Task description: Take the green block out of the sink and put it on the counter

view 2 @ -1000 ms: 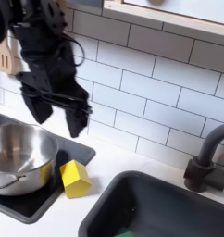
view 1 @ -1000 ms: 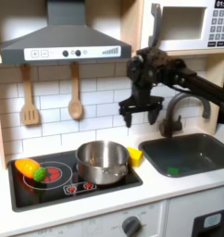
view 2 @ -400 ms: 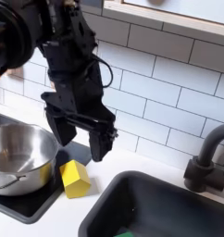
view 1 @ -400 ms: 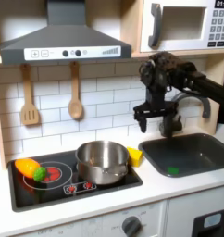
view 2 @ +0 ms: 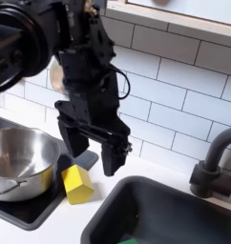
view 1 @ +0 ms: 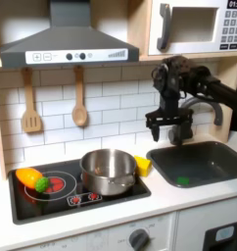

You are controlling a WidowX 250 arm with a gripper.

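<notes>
green block in the sink, gripper spread above the counter

nearest in the first exterior view, the off-white counter runs along the front, framing the black stovetop and the sink. the green block lies on the sink floor, toward the first exterior view's left end of the basin, apart from the walls. on the stovetop sit an orange-and-green toy vegetable at the first exterior view's left and a steel pot at its right. a yellow block rests at the stovetop's edge, just beside the pot, between pot and sink; in the second exterior view the yellow block lies near the sink's rim.

above and behind, the gripper hangs in the air with its fingers spread and nothing between them, over the counter strip near the sink's back corner. in the second exterior view the gripper points down above the yellow block, not touching it.

furthest back, the dark faucet stands behind the sink, and a spatula and a wooden spoon hang on the tiled wall
</notes>
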